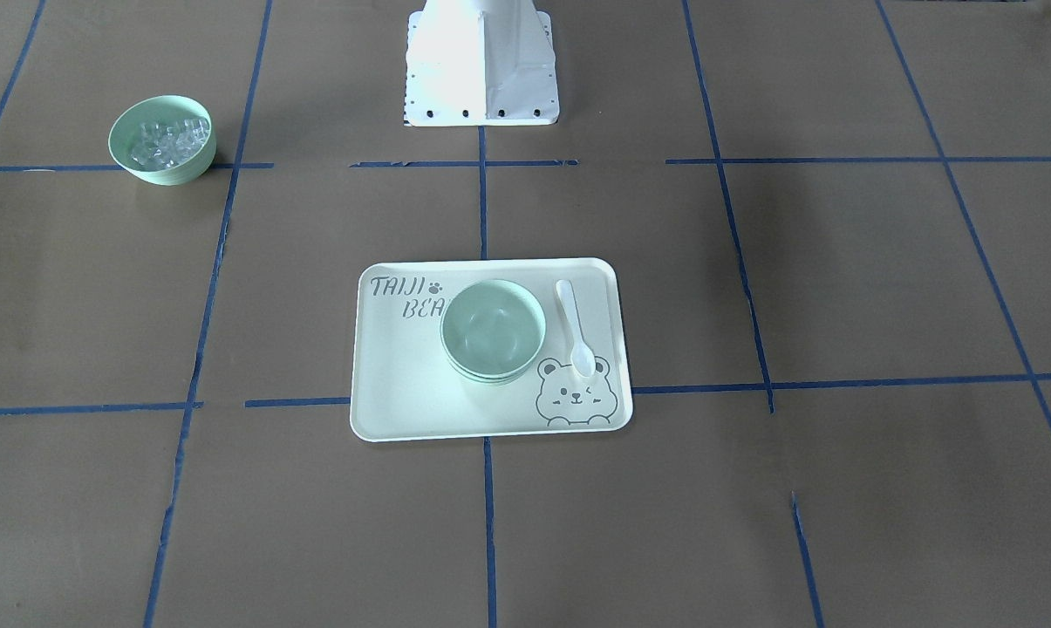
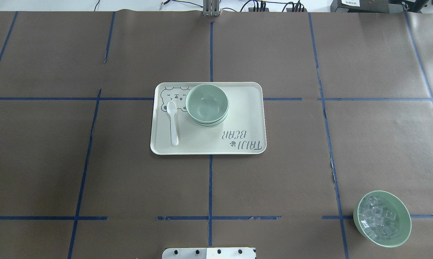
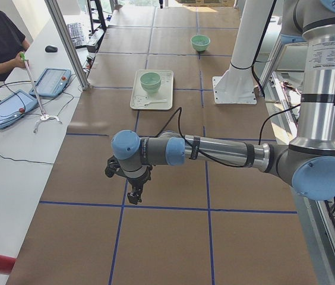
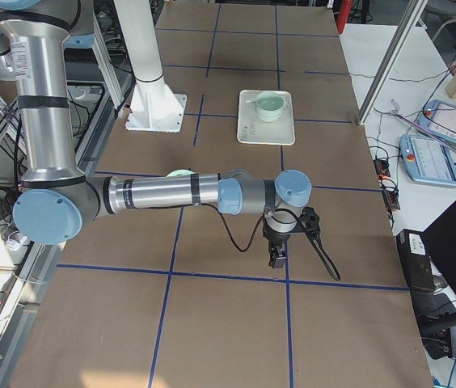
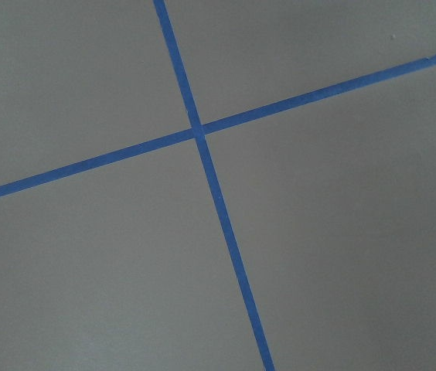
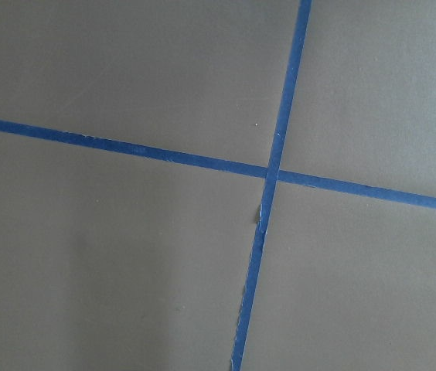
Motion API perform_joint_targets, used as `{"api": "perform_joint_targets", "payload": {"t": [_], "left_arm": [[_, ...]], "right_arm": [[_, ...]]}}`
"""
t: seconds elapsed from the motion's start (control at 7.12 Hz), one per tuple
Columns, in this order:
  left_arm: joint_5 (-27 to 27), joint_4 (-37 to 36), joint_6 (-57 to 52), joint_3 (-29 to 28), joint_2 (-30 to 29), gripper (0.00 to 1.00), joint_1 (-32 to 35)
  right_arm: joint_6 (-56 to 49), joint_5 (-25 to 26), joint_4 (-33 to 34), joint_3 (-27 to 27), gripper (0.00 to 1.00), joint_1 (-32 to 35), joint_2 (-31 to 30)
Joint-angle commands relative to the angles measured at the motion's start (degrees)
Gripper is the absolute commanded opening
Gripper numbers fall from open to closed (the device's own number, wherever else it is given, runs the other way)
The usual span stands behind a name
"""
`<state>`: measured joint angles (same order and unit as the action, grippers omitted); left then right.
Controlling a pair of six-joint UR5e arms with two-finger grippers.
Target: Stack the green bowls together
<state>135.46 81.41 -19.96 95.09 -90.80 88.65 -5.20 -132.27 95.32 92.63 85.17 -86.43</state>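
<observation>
The long table covered in brown paper [image 2: 309,162] is crossed by blue tape lines [image 2: 210,187] that form a grid. The silver and blue left arm [image 3: 227,151] stretches low over the table's left end. Its left gripper [image 3: 135,195] points down above the paper beside a tape crossing, well apart from everything else. The right arm [image 4: 163,194] mirrors it at the table's right end, with the right gripper [image 4: 277,257] also hanging over bare paper. Both grippers show only in the side views, so I cannot tell how wide their fingers stand. A white metal pedestal [image 1: 481,70] stands at the middle of the robot-side edge. A cream rectangular plastic tray printed with a bear [image 2: 245,108] lies at the table's centre. The pale mint-green round plastic green bowls [image 2: 206,104] sit on it, nested into one stack. The stack is about midway between the tray's long edges, just beside the bear-print corner. A like green bowl holding clear glassy cubes [image 2: 381,244] sits alone near the robot-side edge, on the robot's right of the pedestal. A white plastic spoon [image 2: 173,122] lies along the tray's left short edge, its scoop on the bear print.
</observation>
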Motion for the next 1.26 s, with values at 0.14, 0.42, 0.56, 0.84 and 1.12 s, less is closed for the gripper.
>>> {"api": "perform_joint_targets", "payload": {"t": [0.14, 0.42, 0.56, 0.84, 1.12], "left_arm": [[2.87, -0.03, -2.46, -0.95, 0.18, 1.00, 0.39], [2.88, -0.03, -2.19, -0.96, 0.19, 1.00, 0.91], [2.88, -0.03, -1.67, -0.96, -0.08, 1.00, 1.35], [2.88, 0.15, 1.84, -1.21, 0.01, 1.00, 1.35], [2.88, 1.11, 1.94, -4.19, -0.78, 1.00, 1.35]], "right_arm": [[0.01, -0.10, 0.21, -0.08, 1.00, 0.00, -0.05], [-0.08, 0.08, -0.05, -0.61, 1.00, 0.00, -0.05], [-0.08, -0.09, 0.21, 0.43, 1.00, 0.08, -0.40], [-0.08, -0.01, 0.30, -0.08, 1.00, 0.00, -1.02], [0.01, -0.18, 0.39, 0.35, 1.00, 0.09, -0.93]]}}
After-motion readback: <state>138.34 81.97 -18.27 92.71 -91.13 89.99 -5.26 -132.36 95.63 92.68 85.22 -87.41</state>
